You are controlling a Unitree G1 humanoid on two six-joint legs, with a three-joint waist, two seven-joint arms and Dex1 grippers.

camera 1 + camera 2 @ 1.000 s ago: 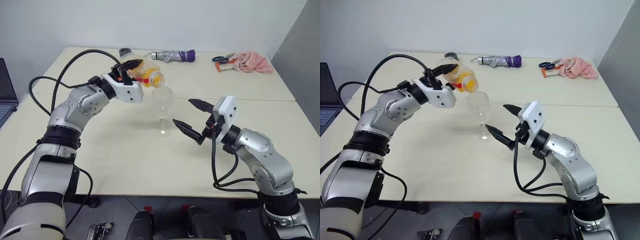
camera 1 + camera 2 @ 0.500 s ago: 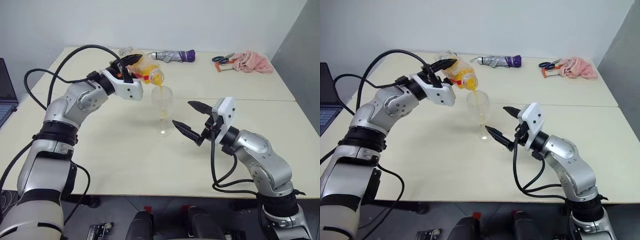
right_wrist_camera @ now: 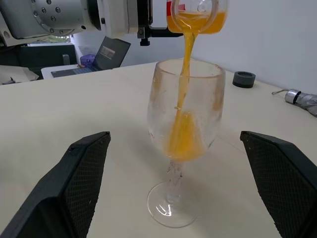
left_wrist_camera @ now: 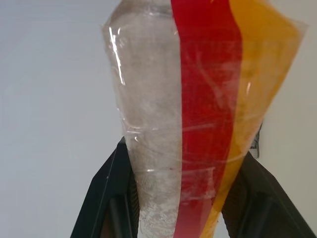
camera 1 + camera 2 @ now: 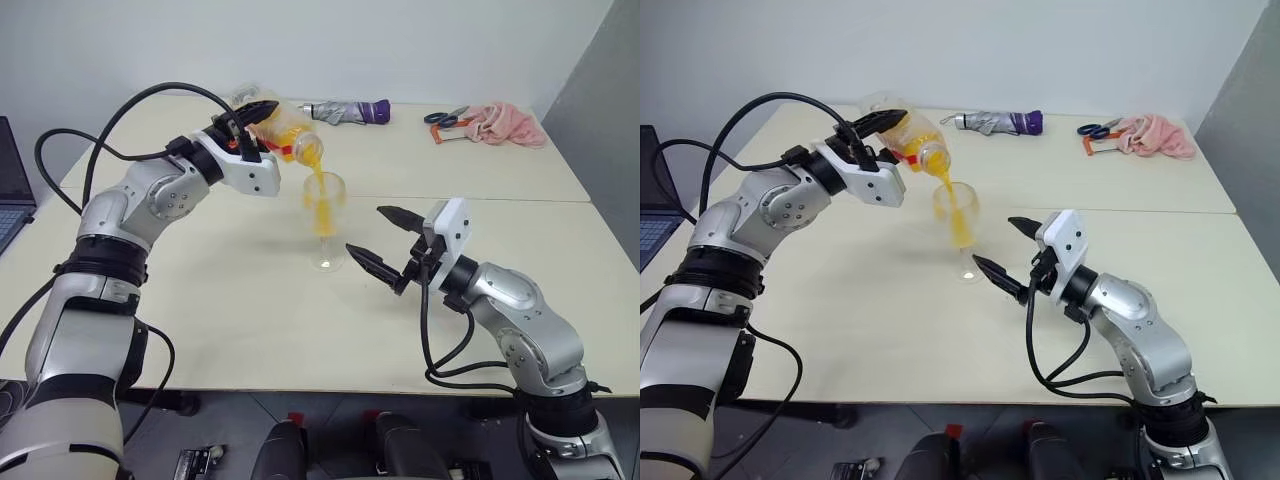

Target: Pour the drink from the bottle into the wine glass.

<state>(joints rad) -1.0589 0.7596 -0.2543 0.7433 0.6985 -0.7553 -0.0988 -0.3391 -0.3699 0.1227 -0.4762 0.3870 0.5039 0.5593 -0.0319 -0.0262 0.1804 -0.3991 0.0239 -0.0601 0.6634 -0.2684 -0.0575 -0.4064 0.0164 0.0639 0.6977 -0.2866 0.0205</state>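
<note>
Clear plastic bottle, left jaws clamping, streams orange into rounded wine glass; right jaws spread.

A plain white wall runs behind two pale cream tables pushed together, a seam between them; a grey panel closes the right side; a dark laptop sits at the left edge; the light is even.

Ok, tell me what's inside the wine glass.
Orange drink fills the lower bowl of the wine glass, with a stream falling in from the tilted bottle. Splashes on the glass wall blur the exact level.
</note>
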